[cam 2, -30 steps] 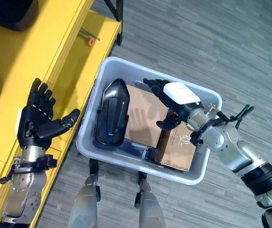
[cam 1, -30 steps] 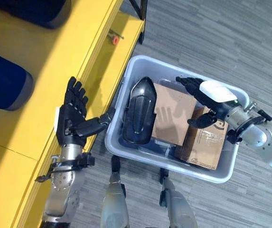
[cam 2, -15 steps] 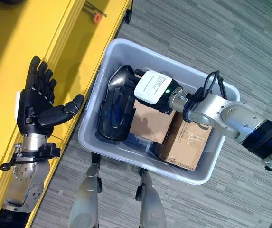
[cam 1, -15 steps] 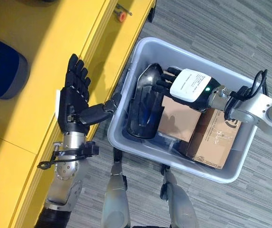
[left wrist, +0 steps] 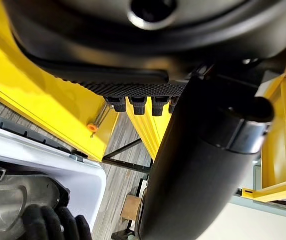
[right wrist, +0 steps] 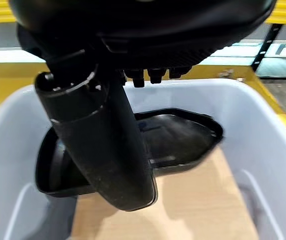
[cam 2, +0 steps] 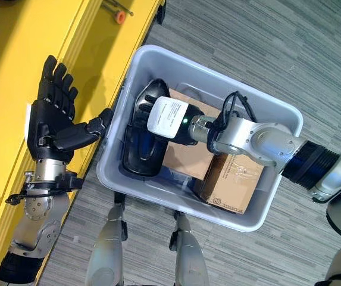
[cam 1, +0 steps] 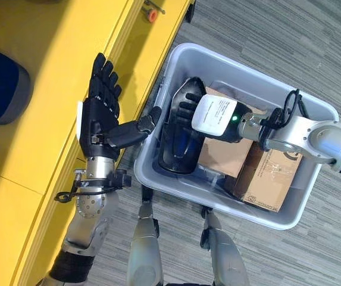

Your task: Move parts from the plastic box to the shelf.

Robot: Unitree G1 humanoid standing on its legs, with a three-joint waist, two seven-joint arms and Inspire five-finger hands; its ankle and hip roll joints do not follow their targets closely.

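Left eye view: the right hand [cam 1: 209,113] is reaching into the box [cam 1: 304,107], fingers extended over the black part [cam 1: 173,143], which is lying inside against the wall nearest the shelf [cam 1: 51,77], beside two cartons [cam 1: 250,170]. The left hand [cam 1: 102,122] is hovering spread between shelf and box (probably waiting to help).

Right eye view: the same scene; nothing is gripped yet.

Left wrist view: its straight fingers are pointing along the shelf.

Right wrist view: thumb and fingers are standing apart above the part, lining up a grasp.
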